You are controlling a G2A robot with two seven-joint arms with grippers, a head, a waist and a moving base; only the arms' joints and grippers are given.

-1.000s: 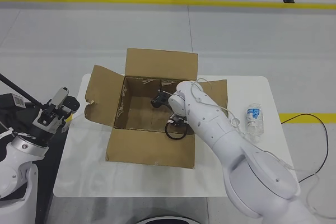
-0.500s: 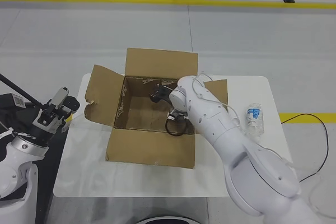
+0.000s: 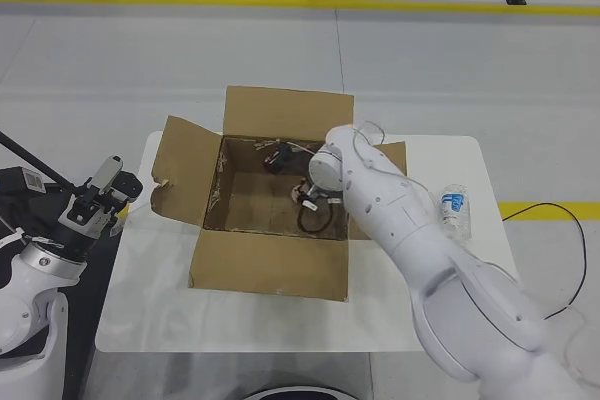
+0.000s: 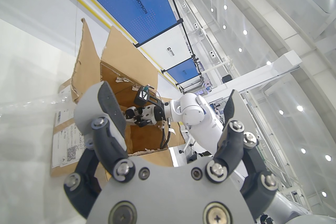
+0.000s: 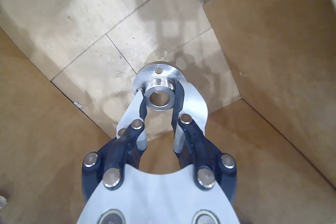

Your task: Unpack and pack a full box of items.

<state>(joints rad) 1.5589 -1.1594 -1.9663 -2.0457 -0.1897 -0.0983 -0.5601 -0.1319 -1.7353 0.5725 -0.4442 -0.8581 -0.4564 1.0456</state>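
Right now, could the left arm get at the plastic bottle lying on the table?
Probably not. The left gripper sits beyond the table's opposite edge from the bottle, with the open cardboard box and the right arm reaching into it standing between them.

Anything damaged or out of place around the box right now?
The box has a torn, ragged left flap. A bottle lies on its side right of it. The right gripper holds the flange squarely.
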